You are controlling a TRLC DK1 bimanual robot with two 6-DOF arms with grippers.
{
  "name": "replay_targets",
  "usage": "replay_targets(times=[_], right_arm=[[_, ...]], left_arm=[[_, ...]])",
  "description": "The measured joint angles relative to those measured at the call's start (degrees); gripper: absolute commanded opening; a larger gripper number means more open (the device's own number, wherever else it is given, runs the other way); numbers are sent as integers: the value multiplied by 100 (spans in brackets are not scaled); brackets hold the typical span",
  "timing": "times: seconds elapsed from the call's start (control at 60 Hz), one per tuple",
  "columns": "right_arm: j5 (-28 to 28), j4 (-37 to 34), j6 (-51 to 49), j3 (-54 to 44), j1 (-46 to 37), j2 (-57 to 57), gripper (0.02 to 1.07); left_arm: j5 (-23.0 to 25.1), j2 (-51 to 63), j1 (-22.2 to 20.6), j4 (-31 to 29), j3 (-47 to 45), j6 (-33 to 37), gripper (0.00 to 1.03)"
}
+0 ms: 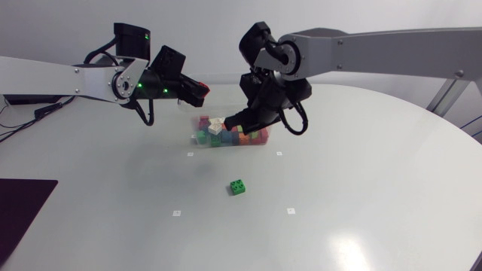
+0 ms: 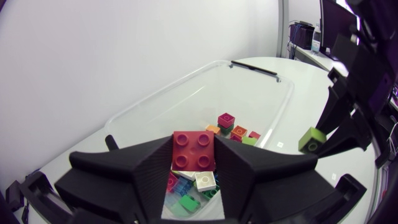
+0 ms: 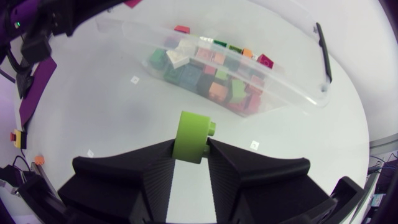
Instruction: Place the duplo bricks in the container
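A clear plastic container (image 1: 263, 137) with several coloured bricks stands mid-table. My left gripper (image 1: 200, 90) hangs above its far left corner, shut on a red four-stud brick (image 2: 193, 149) held steeply tilted over the container's (image 2: 186, 87) inside. My right gripper (image 1: 228, 121) is beside the container, shut on a lime green brick (image 3: 189, 134); in the right wrist view that brick hangs over bare table just short of the container's near wall (image 3: 292, 99). The left wrist view shows the same lime brick (image 2: 310, 140) beyond the rim. A dark green brick (image 1: 239, 187) lies on the table in front.
Small white markers (image 1: 279, 153) dot the table around the container. A dark mat (image 1: 22, 207) lies at the front left edge. The white tabletop (image 1: 361, 196) stretches wide to the right and front.
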Motion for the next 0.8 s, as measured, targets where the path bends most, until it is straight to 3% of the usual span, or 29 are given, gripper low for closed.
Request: replay_targets(times=[0.067, 0.117, 0.317, 0.533, 0.8], right_arm=[[-2, -39, 0, 210, -39, 0, 31], [-11, -83, 0, 396, -72, 0, 31], [-175, -144, -2, 1023, -256, 2, 31], [-216, -31, -2, 1517, -398, 216, 31], [-219, 251, 0, 2131, -435, 933, 32]], left_arm=[[-35, 66, -4, -2, 11, -2, 92], [-81, 81, -11, -11, 11, -2, 98], [-138, -68, -13, -201, -15, -2, 98], [-136, -1097, 22, -444, -433, 28, 97], [-26, -1827, -144, -1252, -1178, 568, 97]])
